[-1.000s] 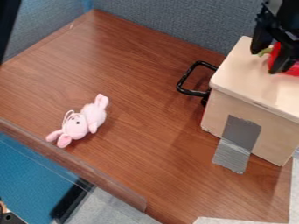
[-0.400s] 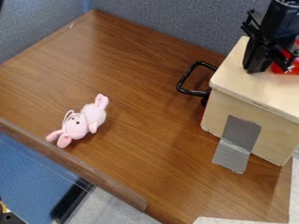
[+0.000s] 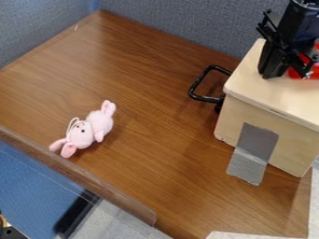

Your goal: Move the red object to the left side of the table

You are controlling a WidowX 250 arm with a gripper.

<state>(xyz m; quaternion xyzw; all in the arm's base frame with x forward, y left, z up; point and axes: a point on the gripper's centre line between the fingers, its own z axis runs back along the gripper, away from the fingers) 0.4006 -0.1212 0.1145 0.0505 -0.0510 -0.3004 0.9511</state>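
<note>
The pincer [image 3: 287,75], its tips closed, hangs low over the pale wooden box [image 3: 274,95] on the table [image 3: 149,121], right by the red object [image 3: 313,73] on the box's top

Red object [image 3: 315,72] partly behind tool [image 3: 287,76]
</note>
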